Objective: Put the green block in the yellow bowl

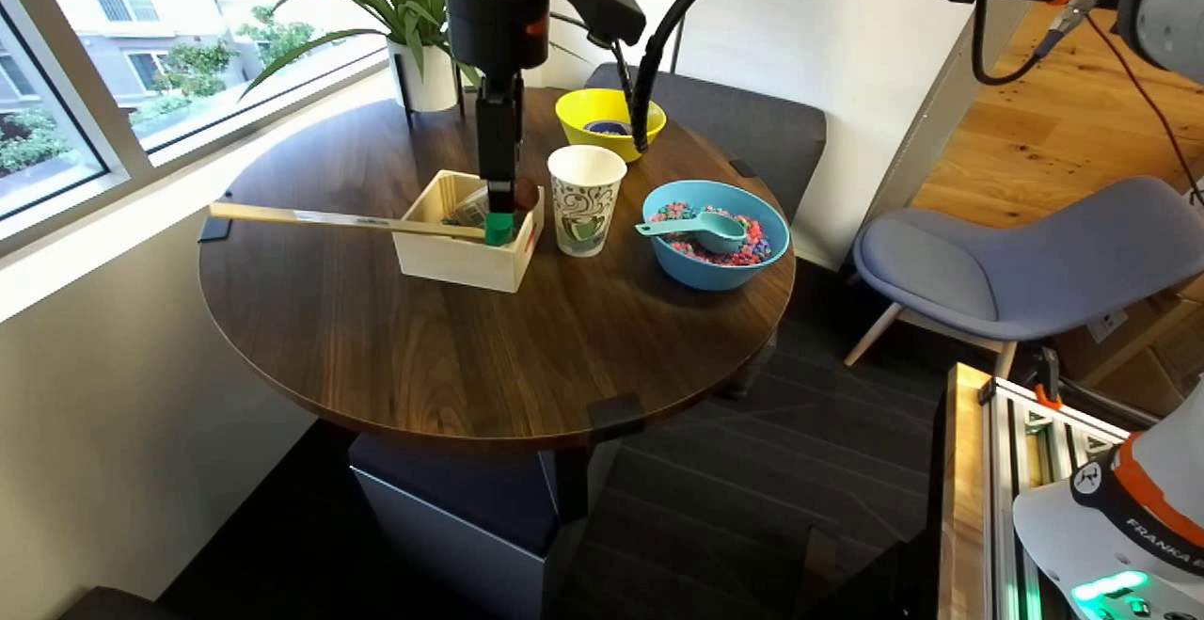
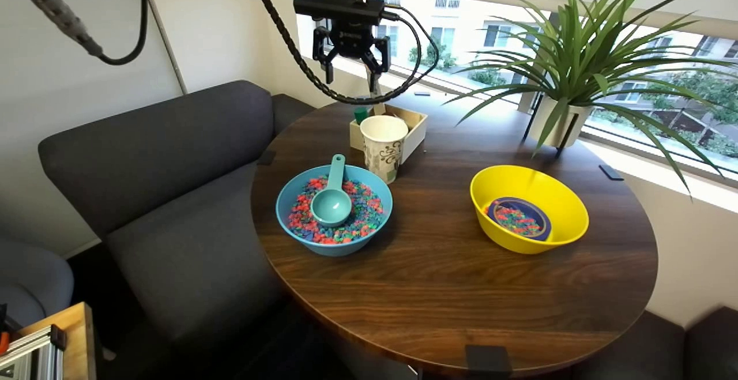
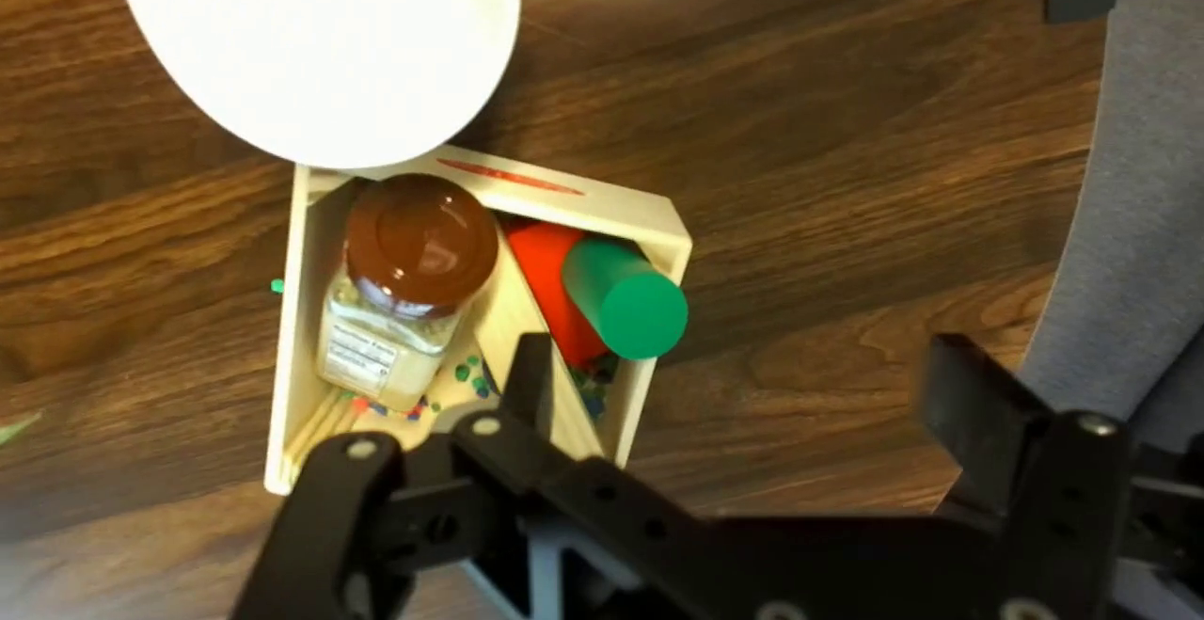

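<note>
A green block (image 3: 625, 298), shaped like a short cylinder, sits in a corner of a wooden box (image 1: 456, 264), a red piece (image 3: 546, 272) touching or just beside it; its top appears to rise above the rim. A stick (image 1: 376, 223) slants across the box, and a paper cup (image 1: 581, 211) is close beside. The claw (image 2: 351, 77) hangs above, spread wide, pinching nothing. In the wrist view one finger (image 3: 531, 375) is over the stick, the other past the box's edge, the block nearer the first. The grasp seems to want a small shift to centre the block, then a slow, straight descent to pinch only its upper part, clear of stick, red piece and cup. Lifting high before crossing to the yellow bowl (image 2: 559, 201), well apart, should spare the cup.
</note>
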### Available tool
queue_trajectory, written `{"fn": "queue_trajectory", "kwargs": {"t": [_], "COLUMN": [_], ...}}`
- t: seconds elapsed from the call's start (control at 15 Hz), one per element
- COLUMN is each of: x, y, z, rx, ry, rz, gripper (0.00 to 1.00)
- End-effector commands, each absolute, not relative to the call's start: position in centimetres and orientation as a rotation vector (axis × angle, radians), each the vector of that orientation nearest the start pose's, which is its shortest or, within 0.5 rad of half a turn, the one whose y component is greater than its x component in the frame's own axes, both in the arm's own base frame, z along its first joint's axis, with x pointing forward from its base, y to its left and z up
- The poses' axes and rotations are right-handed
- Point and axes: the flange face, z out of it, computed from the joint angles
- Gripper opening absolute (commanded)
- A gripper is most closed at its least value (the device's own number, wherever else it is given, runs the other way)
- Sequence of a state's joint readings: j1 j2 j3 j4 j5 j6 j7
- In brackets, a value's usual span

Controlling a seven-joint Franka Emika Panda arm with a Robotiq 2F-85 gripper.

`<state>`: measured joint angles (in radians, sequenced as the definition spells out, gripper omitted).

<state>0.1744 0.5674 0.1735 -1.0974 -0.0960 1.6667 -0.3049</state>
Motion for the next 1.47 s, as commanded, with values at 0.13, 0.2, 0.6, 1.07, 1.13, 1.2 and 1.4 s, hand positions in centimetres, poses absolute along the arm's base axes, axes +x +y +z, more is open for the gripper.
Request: {"fn": "queue_trajectory", "kwargs": {"t": [0.13, 0.2, 0.6, 1.07, 1.13, 1.2, 1.4], "x": [70.2, 70.3, 71.2, 72.0, 72.1, 72.2, 72.5], "y": [19.6, 19.6, 19.3, 19.8, 19.9, 19.9, 19.9], "z": [46.5, 46.1, 44.8, 44.9, 45.0, 44.9, 44.6], "rx": [-3.021, -3.029, -3.059, -3.034, -3.029, -3.022, -3.002], "ry": [-0.874, -0.877, -0.899, -1.006, -1.017, -1.026, -1.058], "rz": [0.077, 0.088, 0.13, 0.108, 0.103, 0.105, 0.106], "gripper": [1.0, 1.0, 0.73, 0.65, 0.72, 0.78, 0.7]}}
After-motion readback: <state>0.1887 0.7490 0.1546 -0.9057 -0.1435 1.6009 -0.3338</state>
